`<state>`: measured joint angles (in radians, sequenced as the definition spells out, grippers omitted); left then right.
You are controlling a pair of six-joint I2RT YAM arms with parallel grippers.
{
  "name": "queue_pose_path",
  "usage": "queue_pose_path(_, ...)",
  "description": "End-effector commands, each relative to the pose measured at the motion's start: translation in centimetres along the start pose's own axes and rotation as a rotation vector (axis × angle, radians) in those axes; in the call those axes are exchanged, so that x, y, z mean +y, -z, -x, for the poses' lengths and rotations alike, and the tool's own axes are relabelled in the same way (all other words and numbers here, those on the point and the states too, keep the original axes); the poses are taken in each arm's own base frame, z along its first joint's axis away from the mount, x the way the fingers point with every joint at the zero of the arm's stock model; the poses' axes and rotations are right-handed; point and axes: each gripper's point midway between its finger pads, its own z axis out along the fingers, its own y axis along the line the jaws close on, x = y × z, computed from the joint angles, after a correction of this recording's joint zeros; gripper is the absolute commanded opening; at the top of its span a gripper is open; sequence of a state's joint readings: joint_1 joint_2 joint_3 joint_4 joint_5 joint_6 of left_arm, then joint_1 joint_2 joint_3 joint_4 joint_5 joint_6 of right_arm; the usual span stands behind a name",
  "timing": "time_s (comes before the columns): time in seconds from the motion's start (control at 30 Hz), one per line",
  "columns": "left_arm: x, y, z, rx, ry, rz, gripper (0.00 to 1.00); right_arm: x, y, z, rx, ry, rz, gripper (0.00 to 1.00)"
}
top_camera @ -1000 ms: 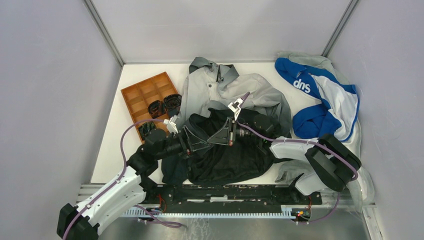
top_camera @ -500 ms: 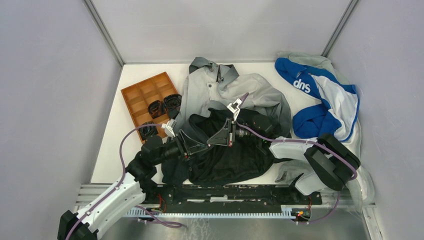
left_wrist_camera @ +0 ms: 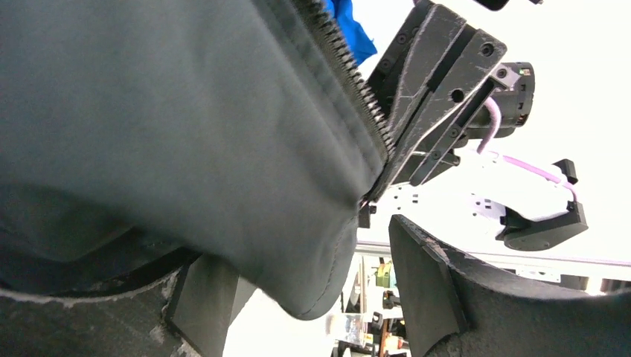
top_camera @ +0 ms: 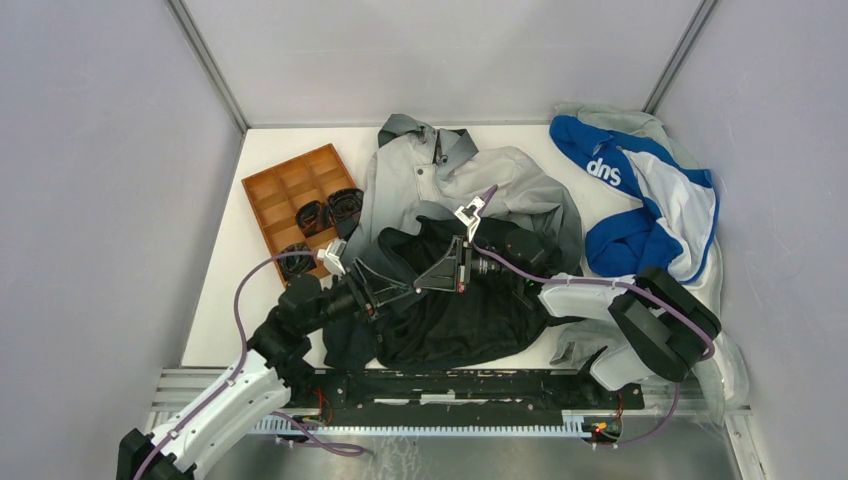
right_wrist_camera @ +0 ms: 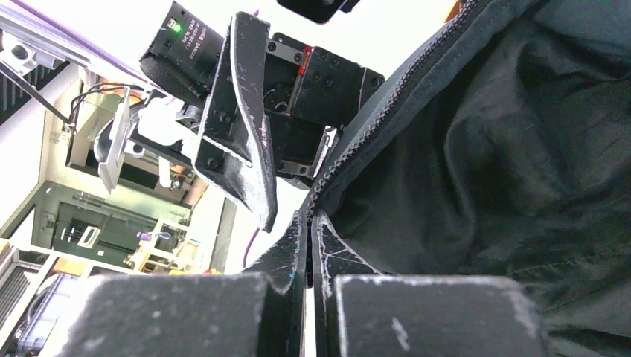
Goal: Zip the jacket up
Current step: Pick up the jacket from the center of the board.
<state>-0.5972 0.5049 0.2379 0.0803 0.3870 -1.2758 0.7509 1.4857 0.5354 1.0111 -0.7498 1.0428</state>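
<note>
White table (top_camera: 225, 300), jacket (top_camera: 470, 180), orange tray (top_camera: 290, 190), blue garment (top_camera: 640, 205)

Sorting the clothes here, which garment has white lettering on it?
The blue-and-white garment at far right; the grey-to-black jacket shows no lettering.

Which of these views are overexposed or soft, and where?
Top external: evenly lit and sharp, though the jacket loses most fold detail in its black lower part. Left wrist: background blown out white behind the right gripper; the close fabric is slightly soft. Right wrist: upper left washed out, zipper teeth crisp.
</note>
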Motion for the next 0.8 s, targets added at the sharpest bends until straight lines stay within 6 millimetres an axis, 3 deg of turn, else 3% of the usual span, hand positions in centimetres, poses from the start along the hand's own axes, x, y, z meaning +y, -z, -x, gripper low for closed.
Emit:
queue_pose_path(0.0,1.1,1.0,-0.5,0.009,0.033,0.084,0.78,1.5,0.2,1.8,-0.049,0.058,0.035,0.0)
queue_pose_path(0.17,0.6,2.7,-0.5,0.0,0.023,0.16,0.89,1.3,0.3,1.9,-0.054,0.058,0.029,0.0)
queue_pose_path(0.27,0.6,3.7,-0.5,-0.003,0.027,0.216,0.91,1.3,0.2,2.0,-0.055,0.061,0.03,0.0)
queue_pose_path(0.37,-0.7,4.1,-0.1,-0.017,0.02,0.209,0.91,1.1,0.2,1.8,-0.052,0.056,0.024,0.0)
queue_pose_path(0.5,-2.5,3.3,0.4,-0.023,0.049,0.136,0.89,1.1,0.2,1.8,-0.05,0.052,0.023,0.0)
queue_pose_path(0.77,-2.6,0.9,1.1,-0.01,0.042,0.103,0.81,1.3,0.0,1.5,-0.042,0.052,0.028,0.0)
